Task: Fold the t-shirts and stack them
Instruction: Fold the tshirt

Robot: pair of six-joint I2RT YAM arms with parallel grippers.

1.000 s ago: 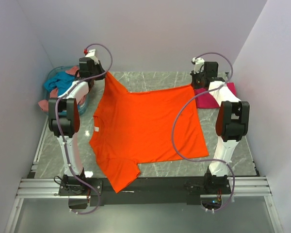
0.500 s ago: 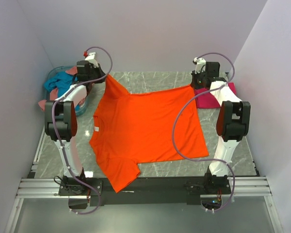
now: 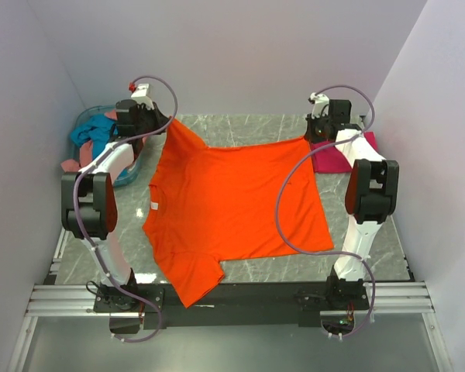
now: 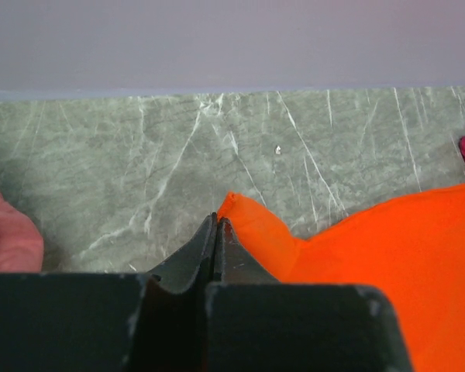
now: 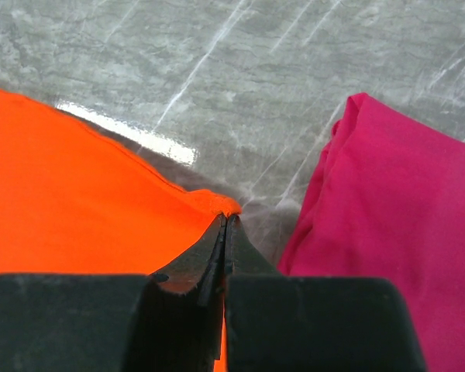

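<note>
- The bright orange cotton t-shirt (image 3: pixel 232 201) lay spread flat in the middle of the top view, on the grey-green marble table (image 3: pixel 240 128).
- Its long side ran left to right across the frame. The small white neck label (image 3: pixel 153 205) was at the left and the straight bottom hem was at the right.
- One sleeve hung over the table's near edge at the bottom of the frame.
- The other sleeve pointed to the upper left. The left black two-finger claw (image 4: pixel 218 225) was closed tight on that sleeve's tip.
- The right black two-finger claw (image 5: pixel 225 221) was closed tight on the hem corner at the upper right.
- So the shirt lay below both claws in the top view, with its far edge held between them.
- I think the next move had to bring that far edge down toward the near edge, with both claws going together.
- A folded magenta-pink t-shirt (image 5: pixel 387 201) lay just beside the right claw, so that claw risked catching it.
- A teal-blue t-shirt (image 3: pixel 89 136) and a salmon-pink t-shirt (image 3: pixel 71 165) sat in the pale blue round basket (image 3: pixel 93 111) at the upper left.
</note>
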